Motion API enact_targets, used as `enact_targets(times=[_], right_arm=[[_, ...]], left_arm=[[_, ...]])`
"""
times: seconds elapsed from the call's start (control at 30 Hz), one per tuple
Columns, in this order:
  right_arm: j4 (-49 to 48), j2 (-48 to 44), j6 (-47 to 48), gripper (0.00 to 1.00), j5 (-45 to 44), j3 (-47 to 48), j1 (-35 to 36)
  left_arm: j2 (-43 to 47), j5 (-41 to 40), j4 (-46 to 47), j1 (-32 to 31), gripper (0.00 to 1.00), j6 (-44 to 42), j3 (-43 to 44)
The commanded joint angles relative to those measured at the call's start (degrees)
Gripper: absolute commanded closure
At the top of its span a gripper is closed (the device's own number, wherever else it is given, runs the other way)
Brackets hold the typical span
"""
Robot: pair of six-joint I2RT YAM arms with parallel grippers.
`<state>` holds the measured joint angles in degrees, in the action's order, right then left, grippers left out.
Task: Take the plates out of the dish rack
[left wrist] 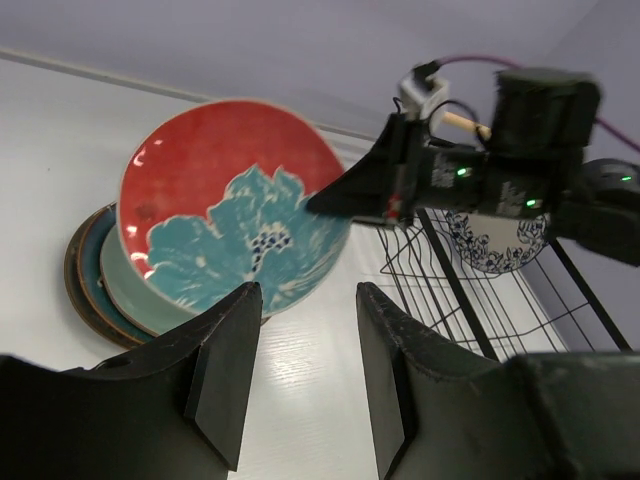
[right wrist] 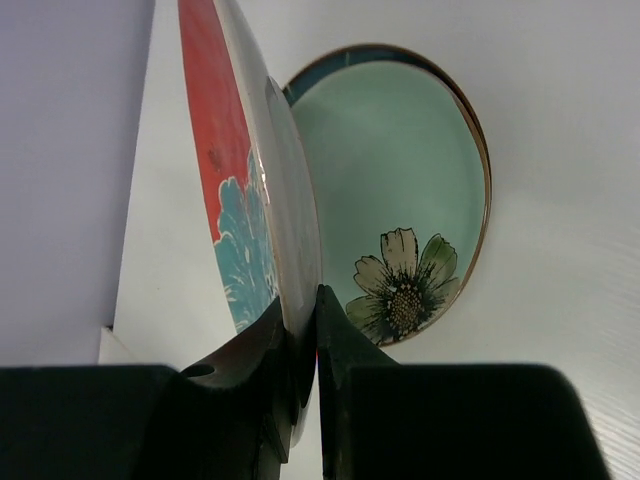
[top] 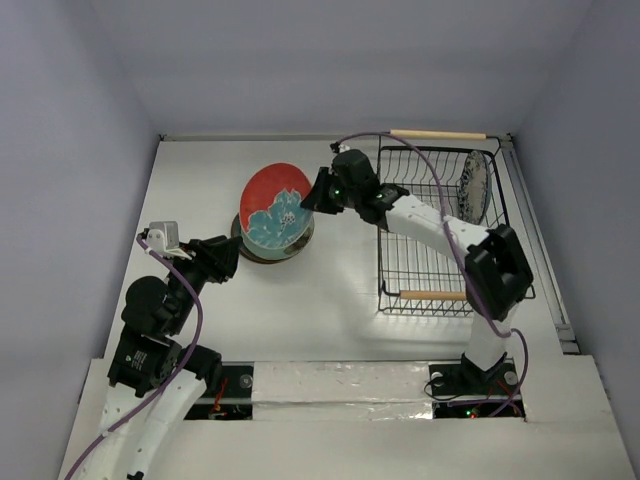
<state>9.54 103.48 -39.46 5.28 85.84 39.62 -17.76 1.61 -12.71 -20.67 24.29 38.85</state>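
- Could lose the red plate with teal flower (top: pixel 275 205) from so thin a pinch on its rim. Held steeply tilted above the stack (top: pixel 262 250), so would likely drop onto the pale green plate (right wrist: pixel 400 170) on top and chip both.
- Could catch the stack's edge if lowered at this tilt, or land off-centre and slide off onto the worktop (top: pixel 330 310).
- Might knock against the left claw (top: pixel 225 257), which hovers near the stack on its near-left side, if swung down that way.
- Right claw (right wrist: pixel 303 310): nearly closed, clamped on the red plate's rim with one finger on each face, reaching over from the rack side.
- Left claw: partly open, empty, touching nothing, pointed toward the stack.
- Stack: left of the worktop's middle, between the left edge and the dish rack (top: pixel 433 295).
- Left to fetch, by the look of it: only the white plate with blue floral rim (top: pixel 475 187), standing on edge in the rack's far right part, close to the worktop's right edge.
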Motion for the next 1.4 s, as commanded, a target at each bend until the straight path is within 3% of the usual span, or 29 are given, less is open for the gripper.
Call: enact_targets(times=[0.0, 0.23, 0.6, 0.73, 0.83, 0.97, 1.13, 1.37], right_arm=[[-21.57, -1.27, -9.49, 1.00, 5.53, 3.02, -0.06], [-26.15, 3.74, -14.76, 1.00, 6.15, -2.86, 0.46], [-28.17, 9.90, -16.87, 0.95, 9.48, -4.19, 0.46], [-28.09, 10.51, -17.40, 0.82, 9.40, -5.33, 0.46], [-25.46, 10.69, -16.01, 0.61, 8.79, -5.42, 0.98], [-14.59, 10.16, -10.64, 0.44, 3.88, -2.54, 1.60], [-4.46, 9.55, -3.80, 0.24, -1.23, 1.16, 2.22], [6.80, 8.93, 3.07, 0.06, -9.23, 5.03, 4.68]], left_arm=[[0.44, 0.24, 2.60, -0.34, 0.60, -0.39, -0.53], [0.53, 0.41, 2.78, -0.34, 0.60, -0.39, -0.53], [0.36, 0.33, 2.69, -0.34, 0.60, -0.30, -0.62], [0.27, 0.59, 2.78, -0.34, 0.60, -0.30, -0.62], [0.36, 0.50, 2.78, -0.34, 0.60, -0.30, -0.62], [0.27, 0.50, 2.78, -0.34, 0.60, -0.30, -0.62], [0.27, 0.59, 2.78, -0.34, 0.60, -0.30, -0.62], [0.62, 0.59, 2.78, -0.34, 0.60, -0.39, -0.62]])
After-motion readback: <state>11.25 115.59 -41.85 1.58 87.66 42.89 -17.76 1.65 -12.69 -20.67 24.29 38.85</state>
